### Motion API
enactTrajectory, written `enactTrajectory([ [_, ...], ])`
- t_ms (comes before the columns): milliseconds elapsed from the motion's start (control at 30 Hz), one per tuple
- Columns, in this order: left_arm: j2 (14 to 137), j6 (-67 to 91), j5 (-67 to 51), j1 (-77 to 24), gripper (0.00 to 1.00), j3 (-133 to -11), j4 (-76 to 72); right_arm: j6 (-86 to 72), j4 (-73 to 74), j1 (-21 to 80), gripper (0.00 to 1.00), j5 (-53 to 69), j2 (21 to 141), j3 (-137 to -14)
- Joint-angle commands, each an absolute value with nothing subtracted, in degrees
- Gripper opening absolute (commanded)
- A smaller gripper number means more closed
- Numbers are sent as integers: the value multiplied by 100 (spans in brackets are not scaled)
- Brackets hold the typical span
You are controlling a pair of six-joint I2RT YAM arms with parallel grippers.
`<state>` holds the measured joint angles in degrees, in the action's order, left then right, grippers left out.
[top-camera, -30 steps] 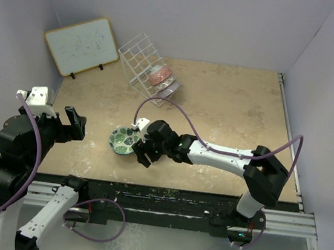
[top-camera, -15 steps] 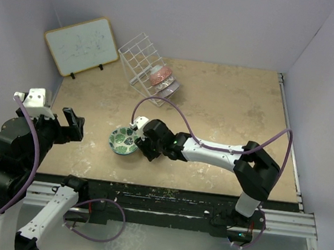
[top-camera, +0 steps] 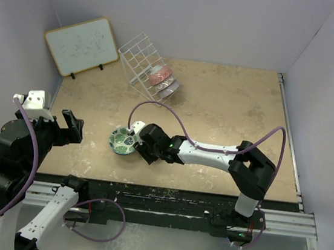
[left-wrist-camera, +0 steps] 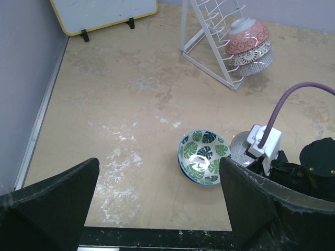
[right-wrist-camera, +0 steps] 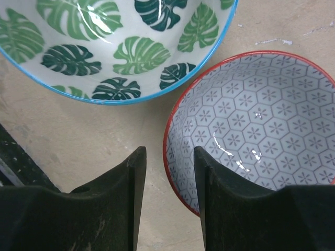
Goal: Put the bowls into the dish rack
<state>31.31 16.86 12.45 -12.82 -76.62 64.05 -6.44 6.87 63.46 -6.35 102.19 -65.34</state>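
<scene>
- The right gripper [right-wrist-camera: 170, 157] is down at the table [top-camera: 236, 109], low in the centre-left of the overhead view. Its fingers [right-wrist-camera: 120, 198] are parted by a narrow gap and hold nothing.
- In the right wrist view the red rim of the grey hexagon bowl [right-wrist-camera: 261, 130] runs up through that gap. One finger stands outside the wall at lower left and the other over the inside at lower right.
- That is the relation the pinch depends on. The rim lies lengthwise between the fingers, so closing them should squeeze the wall. I judge the grasp to be lined up but not yet made.
- The green leaf bowl [right-wrist-camera: 115, 52] fills the upper left of the wrist view, just beside the grey one. Whether their rims touch cannot be told.
- Both bowls sit upright with their mouths facing up. Being round, they have no long axis, so any stretch of rim would serve.
- The dish rack [top-camera: 144, 58] stands in the upper centre-left of the overhead frame, well apart from these two. It already carries a pink bowl [top-camera: 159, 75] and a lace-patterned bowl [top-camera: 168, 87], tipped on edge.
- The left gripper [left-wrist-camera: 158, 178] hangs raised at the left edge with its fingers spread wide and empty, so the right arm is plainly the nearer.
- A whiteboard [top-camera: 82, 44] leans at upper left.
</scene>
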Motion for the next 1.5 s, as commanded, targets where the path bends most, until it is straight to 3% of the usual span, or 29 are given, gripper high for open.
enactTrajectory([
  [0, 3086, 1635, 1332, -1265, 99, -7813, 6320, -614, 664, 6380, 44, -939, 10263, -6626],
  [133, 3072, 1641, 1353, -1265, 99, -7804, 6337, -695, 655, 6376, 33, -1062, 10209, -6610],
  [267, 3068, 1659, 1347, -1266, 99, -7773, 6328, -819, 678, 6373, 8, -1197, 10089, -6658],
  [367, 3060, 1674, 1329, -1265, 99, -7738, 6305, -928, 699, 6381, 1, -1273, 10016, -6741],
  [633, 3057, 1654, 1310, -1266, 99, -7835, 6324, -1333, 533, 6293, 0, -915, 9426, -7121],
  [867, 3085, 1635, 1283, -1266, 99, -7996, 6317, -2154, -685, 5473, 0, 857, 8887, -7130],
  [1167, 3222, 1548, 1304, -1266, 99, -8349, 6396, -4847, -4601, 3803, 0, 3460, 9320, -6971],
  [1467, 3239, 1502, 1416, -1261, 99, -8447, 6521, -8181, -8868, 3066, 0, 2918, 11017, -7419],
])
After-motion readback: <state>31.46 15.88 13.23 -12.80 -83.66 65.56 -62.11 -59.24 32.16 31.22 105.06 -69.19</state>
